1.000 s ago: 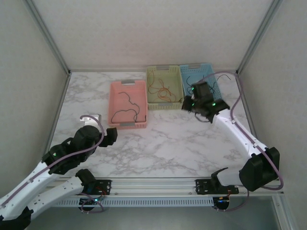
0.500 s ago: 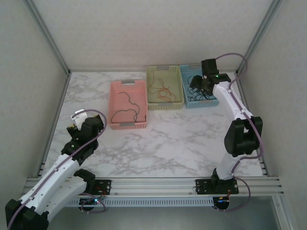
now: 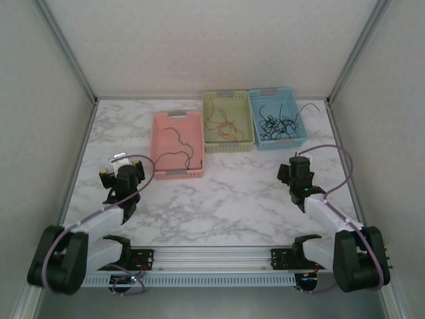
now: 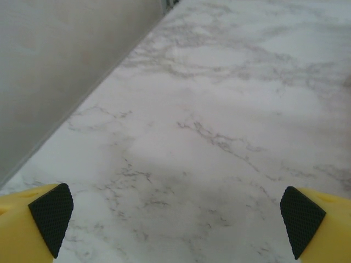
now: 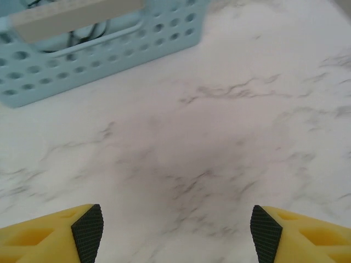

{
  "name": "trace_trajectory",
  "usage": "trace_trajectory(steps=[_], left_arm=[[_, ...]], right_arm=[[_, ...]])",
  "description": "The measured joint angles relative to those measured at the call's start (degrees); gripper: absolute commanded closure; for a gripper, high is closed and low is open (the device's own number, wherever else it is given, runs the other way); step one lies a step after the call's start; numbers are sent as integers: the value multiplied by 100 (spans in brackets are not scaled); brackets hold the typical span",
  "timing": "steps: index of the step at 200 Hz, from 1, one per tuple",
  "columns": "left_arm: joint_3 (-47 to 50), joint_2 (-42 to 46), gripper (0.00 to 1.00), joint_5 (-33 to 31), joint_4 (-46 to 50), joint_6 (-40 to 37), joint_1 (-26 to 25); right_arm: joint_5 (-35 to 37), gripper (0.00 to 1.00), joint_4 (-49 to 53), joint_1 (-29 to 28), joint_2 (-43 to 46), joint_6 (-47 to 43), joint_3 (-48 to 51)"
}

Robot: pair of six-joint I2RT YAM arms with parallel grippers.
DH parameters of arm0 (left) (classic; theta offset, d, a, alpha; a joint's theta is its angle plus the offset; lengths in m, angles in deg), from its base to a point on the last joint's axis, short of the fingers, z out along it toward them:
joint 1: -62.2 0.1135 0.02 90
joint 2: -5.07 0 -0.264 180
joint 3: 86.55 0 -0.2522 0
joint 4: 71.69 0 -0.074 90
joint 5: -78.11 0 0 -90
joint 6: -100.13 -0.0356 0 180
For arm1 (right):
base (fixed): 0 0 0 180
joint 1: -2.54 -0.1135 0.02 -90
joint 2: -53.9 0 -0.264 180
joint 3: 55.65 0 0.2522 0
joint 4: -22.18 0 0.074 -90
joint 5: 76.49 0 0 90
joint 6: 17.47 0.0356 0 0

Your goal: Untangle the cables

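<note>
**Stock list, cable-sorting cell**

1. Table [image 3: 232, 199]: white marble top w/ grey veins.
2. Pink basket [image 3: 176, 145]: L end of a row of 3, set nearer the arms than the other 2. Holds 1 black cable [image 3: 178, 147], a loose curly strand lying along the floor.
3. Green basket [image 3: 228, 121]: middle of the row, just beside no. 4. Holds the orange-red cables [image 3: 226, 126], loosely curled.
4. Blue basket [image 3: 276, 118]: R end of the row. Holds the black clump [image 3: 277, 123], several strands tangled together. 1 strand trails over the R rim onto the table.
5. Left gripper [image 3: 114, 167]: low over the table at front L, near the pink basket's near-L corner but apart from it. Wrist view [image 4: 175, 219]: jaws spread wide, pads [image 4: 52, 219] at opposite edges, bare marble between, nothing held. Wall [image 4: 66, 66] on its L.
6. Right gripper [image 3: 299, 165]: low over the table, in front of the blue basket and apart from it. Wrist view [image 5: 176, 233]: jaws spread wide, nothing between the pads [image 5: 88, 233]. Blue basket's perforated near wall sits ahead, upper L.
</note>
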Motion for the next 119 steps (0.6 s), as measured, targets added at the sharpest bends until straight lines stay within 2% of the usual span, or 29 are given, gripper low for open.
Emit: trace_trajectory(steps=[19,38,53,77,87,88,91,93,119], left_arm=[[-2,-610,0,522,-678,-192,184],[-59,-1032,0,1102,-1252,-291,382],[-190,-1729,0,1508,-1919,-339,507],[-402,-2138,0,2004,-1937,-332,693],[-459,-2138,0,2127,-1950,-326,745],[-468,-2138,0,2135,-1945,-323,752],[-494,-2138,0,2181,-1932,-310,769],[-511,-2138,0,2214,-1926,-310,782],[-699,-2138,0,2483,-1910,-260,940]], right_arm=[[157,33,-1220,284,-695,-149,114],[151,34,-2037,398,-1255,-450,144],[94,42,-2855,426,-1585,-623,249],[-129,41,-3827,323,-2175,-1034,326],[-273,34,-3895,286,-2315,-1108,326],[-286,30,-3897,289,-2321,-1106,326],[-321,7,-3912,297,-2341,-1126,326],[-345,3,-3932,304,-2350,-1150,326],[-472,1,-4100,446,-2352,-1187,313]])
